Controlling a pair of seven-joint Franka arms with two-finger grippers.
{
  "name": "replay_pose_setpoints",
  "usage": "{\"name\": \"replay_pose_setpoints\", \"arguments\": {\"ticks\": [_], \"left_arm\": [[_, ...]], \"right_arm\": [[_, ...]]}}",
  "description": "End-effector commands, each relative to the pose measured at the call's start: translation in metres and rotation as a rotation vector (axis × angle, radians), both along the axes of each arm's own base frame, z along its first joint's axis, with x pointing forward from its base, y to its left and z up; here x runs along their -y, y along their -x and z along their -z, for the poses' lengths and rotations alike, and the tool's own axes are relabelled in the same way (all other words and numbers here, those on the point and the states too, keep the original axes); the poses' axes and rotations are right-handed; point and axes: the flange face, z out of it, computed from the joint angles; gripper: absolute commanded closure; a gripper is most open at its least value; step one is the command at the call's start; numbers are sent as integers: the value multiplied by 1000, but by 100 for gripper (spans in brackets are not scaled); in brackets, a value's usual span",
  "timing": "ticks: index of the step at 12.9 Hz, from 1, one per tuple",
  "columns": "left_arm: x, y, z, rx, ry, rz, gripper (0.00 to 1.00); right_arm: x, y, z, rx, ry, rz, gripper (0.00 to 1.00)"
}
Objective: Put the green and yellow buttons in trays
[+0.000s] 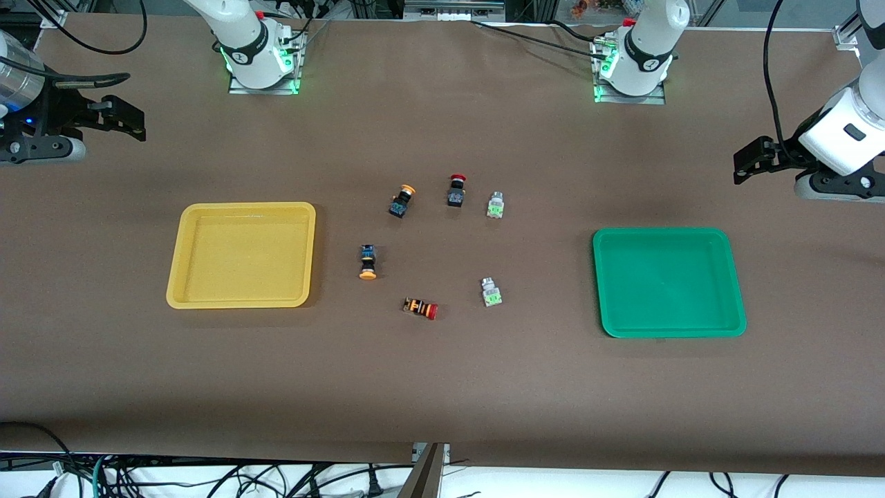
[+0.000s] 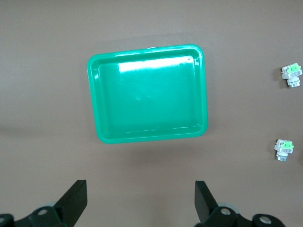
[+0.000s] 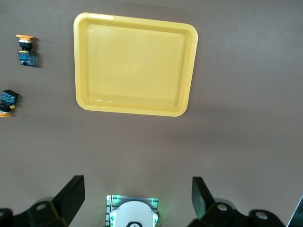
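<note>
Two yellow-capped black buttons [image 1: 402, 201] [image 1: 368, 262] and two green-faced pale buttons [image 1: 495, 205] [image 1: 491, 292] lie on the table between the trays. The yellow tray [image 1: 242, 256] is toward the right arm's end and the green tray [image 1: 667, 283] toward the left arm's end; both are empty. My left gripper [image 1: 743, 166] is open and empty, up over the table end past the green tray [image 2: 147, 94]; its wrist view shows both green buttons [image 2: 292, 74] [image 2: 284, 150]. My right gripper [image 1: 135, 104] is open and empty, up past the yellow tray [image 3: 135, 64]; its wrist view shows both yellow buttons [image 3: 26, 49] [image 3: 8, 101].
A black switch with a red cap [image 1: 456, 190] stands between a yellow and a green button. An orange-striped switch with a red cap [image 1: 421, 308] lies nearest the front camera. The right arm's base [image 3: 135, 213] shows between the right fingers.
</note>
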Motion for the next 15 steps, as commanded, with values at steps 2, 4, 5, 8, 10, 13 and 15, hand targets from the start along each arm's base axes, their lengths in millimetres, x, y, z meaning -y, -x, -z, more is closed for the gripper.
{"name": "replay_pose_setpoints", "arguments": {"ticks": [2,4,5,8,10,13,15], "left_arm": [[0,0,-3,-4,4,22,0],[-1,0,-2,-6,4,19,0],[0,-3,3,-15,4,20,0],[13,-18,39,-73,20,28,0],[40,-32,82,-139,29,74,0],[93,-59,146,-203,56,135,0],[128,-74,169,-179,98,128,0]], "right_arm": [[1,-2,-5,-8,11,-11,0],[2,-2,-5,-6,11,-8,0],[2,-2,-5,-6,13,-11,0],[-3,-7,-1,-6,17,-14,0],[-5,-20,25,-51,23,-11,0],[-24,-44,79,-125,17,-50,0],[-59,-63,119,-117,4,-78,0]]}}
